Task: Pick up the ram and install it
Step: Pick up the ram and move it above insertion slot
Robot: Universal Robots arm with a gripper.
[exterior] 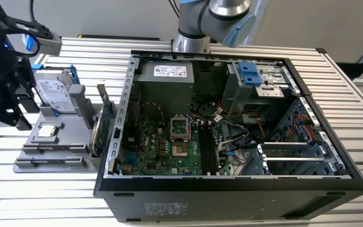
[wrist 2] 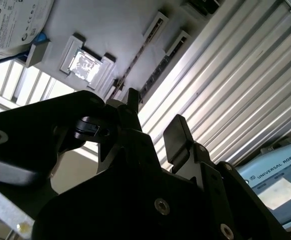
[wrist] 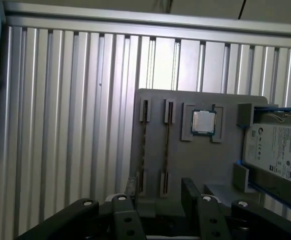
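The ram (wrist: 166, 147) is a thin stick standing on edge in a slot of the grey holder tray (wrist: 205, 165). A similar thin dark strip (wrist: 145, 145) sits in the slot beside it. In the second wrist view the ram (wrist 2: 135, 55) shows as a narrow line past the fingertips. My gripper (wrist: 159, 197) hovers above that end of the tray, open, with nothing between its fingers (wrist: 130, 192). The exterior view has the gripper (exterior: 8, 118) at its left, over the tray (exterior: 55, 142).
The open computer case (exterior: 232, 179) lies to the exterior view's right of the tray, with long black memory slots (exterior: 207, 149) on its motherboard. The tray also carries a processor chip (wrist: 204, 121), a silver hard drive (wrist: 280, 155) and a green card (exterior: 102, 118). The table is ribbed aluminium.
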